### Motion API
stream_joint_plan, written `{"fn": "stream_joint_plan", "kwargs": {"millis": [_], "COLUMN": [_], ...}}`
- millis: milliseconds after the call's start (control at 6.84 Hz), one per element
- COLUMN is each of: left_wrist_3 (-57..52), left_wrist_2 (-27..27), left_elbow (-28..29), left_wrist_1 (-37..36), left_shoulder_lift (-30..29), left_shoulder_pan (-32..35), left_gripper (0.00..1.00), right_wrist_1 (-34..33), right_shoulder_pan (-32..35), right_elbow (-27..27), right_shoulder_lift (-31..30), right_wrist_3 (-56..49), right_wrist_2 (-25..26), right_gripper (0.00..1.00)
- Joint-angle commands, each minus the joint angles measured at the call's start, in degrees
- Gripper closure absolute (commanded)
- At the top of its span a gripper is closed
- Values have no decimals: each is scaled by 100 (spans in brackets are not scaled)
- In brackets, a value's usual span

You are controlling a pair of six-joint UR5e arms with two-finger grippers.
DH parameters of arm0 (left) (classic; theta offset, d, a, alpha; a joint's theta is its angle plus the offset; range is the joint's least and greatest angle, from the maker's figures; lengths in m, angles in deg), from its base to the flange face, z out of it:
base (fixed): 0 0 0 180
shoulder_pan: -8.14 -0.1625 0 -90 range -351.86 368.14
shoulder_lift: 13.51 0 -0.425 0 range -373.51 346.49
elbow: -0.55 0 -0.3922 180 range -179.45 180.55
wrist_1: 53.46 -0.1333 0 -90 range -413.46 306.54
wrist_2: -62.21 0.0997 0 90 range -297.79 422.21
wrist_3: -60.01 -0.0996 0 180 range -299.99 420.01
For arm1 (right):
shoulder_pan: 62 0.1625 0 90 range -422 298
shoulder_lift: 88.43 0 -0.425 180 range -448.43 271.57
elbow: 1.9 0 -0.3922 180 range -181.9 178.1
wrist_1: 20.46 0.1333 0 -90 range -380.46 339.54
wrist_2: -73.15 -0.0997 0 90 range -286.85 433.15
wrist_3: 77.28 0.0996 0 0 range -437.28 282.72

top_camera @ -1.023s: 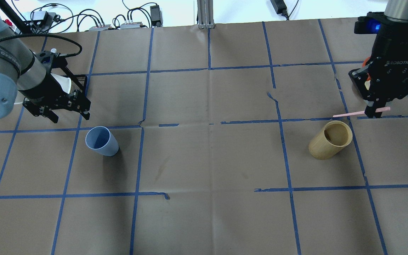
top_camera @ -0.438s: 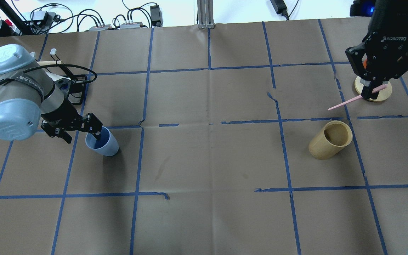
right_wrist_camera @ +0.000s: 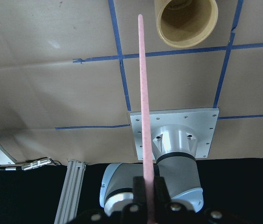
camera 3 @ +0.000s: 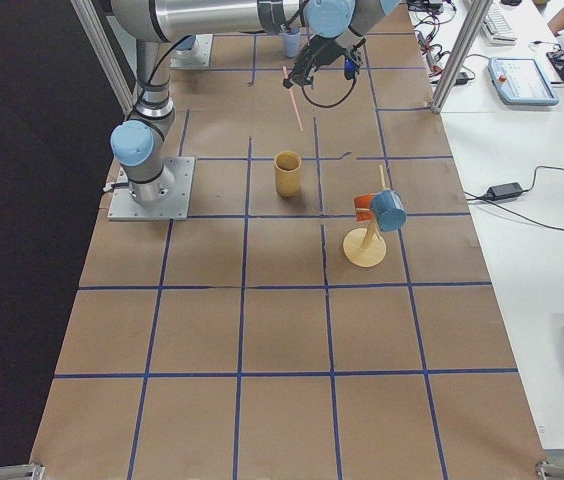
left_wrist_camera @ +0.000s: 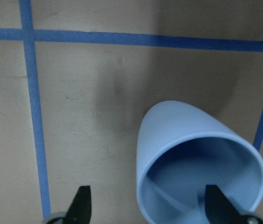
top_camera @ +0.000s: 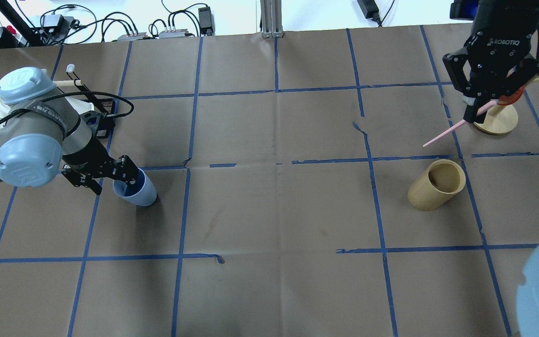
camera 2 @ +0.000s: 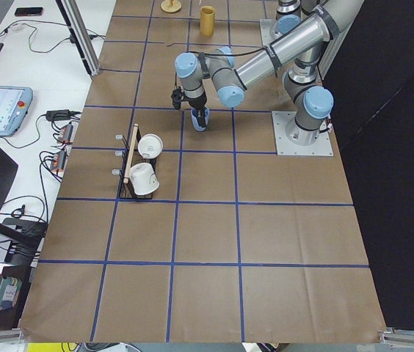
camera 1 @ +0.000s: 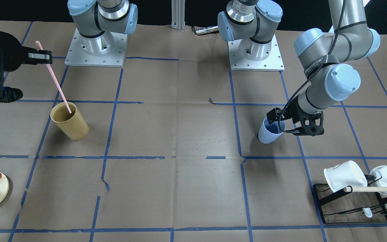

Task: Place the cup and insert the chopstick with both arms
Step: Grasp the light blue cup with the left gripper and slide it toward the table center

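Observation:
The pale-blue cup (top_camera: 137,191) stands upright on the table's left part; it also shows in the front view (camera 1: 267,134) and the left wrist view (left_wrist_camera: 187,149). My left gripper (top_camera: 115,182) is open, one finger inside the cup and the other outside its wall (left_wrist_camera: 148,207). My right gripper (top_camera: 477,112) is shut on the pale-pink chopstick (top_camera: 445,131) and holds it tilted above the table. In the right wrist view the chopstick (right_wrist_camera: 143,93) points toward the tan wooden cup (right_wrist_camera: 186,21).
The tan wooden cup (top_camera: 435,185) stands at the right. A wooden stand (top_camera: 498,120) with an orange cup is behind my right gripper. A black rack (camera 1: 351,201) with white mugs and a dowel sits beside my left arm.
My left gripper has come down to the blue cup and put one finger inside it. My right gripper has raised the chopstick slightly and turned it a little.

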Motion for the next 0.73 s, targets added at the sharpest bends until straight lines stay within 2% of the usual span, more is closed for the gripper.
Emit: {"fn": "stream_joint_plan", "kwargs": {"millis": [0, 146, 585], "left_wrist_3": [7, 15, 172], "left_wrist_2": [5, -13, -118], "left_elbow": [20, 29, 134], "left_wrist_1": [-17, -26, 0], "left_shoulder_lift": [-19, -19, 68], "left_shoulder_pan": [-3, -3, 111], "left_gripper": [90, 99, 100], "right_wrist_1": [18, 35, 149], "right_shoulder_pan": [117, 196, 205], "right_elbow": [28, 37, 37], "right_shoulder_lift": [87, 96, 114], "right_wrist_3": [145, 242, 243], "right_wrist_2": [-54, -229, -309], "right_gripper": [90, 90, 90]}}
